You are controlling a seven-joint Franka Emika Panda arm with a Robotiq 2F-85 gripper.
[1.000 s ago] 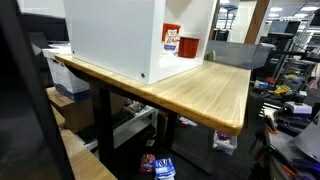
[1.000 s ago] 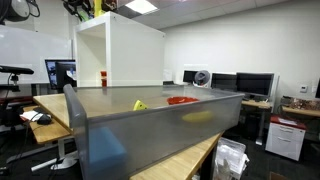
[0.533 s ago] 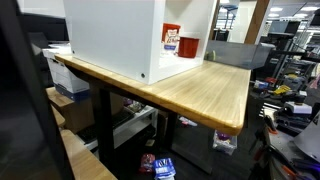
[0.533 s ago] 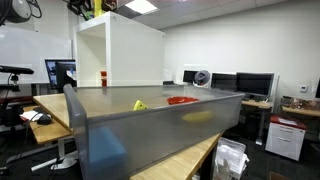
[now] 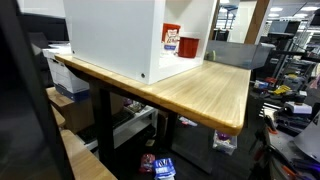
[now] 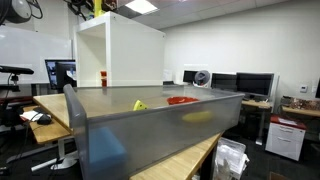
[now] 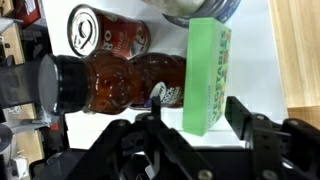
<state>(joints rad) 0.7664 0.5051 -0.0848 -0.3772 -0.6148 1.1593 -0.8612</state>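
Note:
In the wrist view my gripper [image 7: 196, 106] straddles the near end of a green carton [image 7: 208, 70] lying on a white surface. Its jaws stand apart: the right finger [image 7: 240, 115] is close beside the carton, and the left finger [image 7: 152, 100] stands off it with a gap. Left of the carton lies a bear-shaped bottle of dark red sauce [image 7: 125, 82] with a black cap. Past it sits a red can [image 7: 100, 32] with a silver top. Part of the gripper shows at the top edge of one exterior view.
A tall white open-fronted cabinet [image 5: 110, 35] stands on a wooden table [image 5: 210, 90]; a red-and-white can [image 5: 172, 40] shows inside it. A grey bin wall [image 6: 150, 130] fills an exterior view, with a yellow item [image 6: 140, 104] and a red dish [image 6: 182, 100] behind it. Desks and monitors surround.

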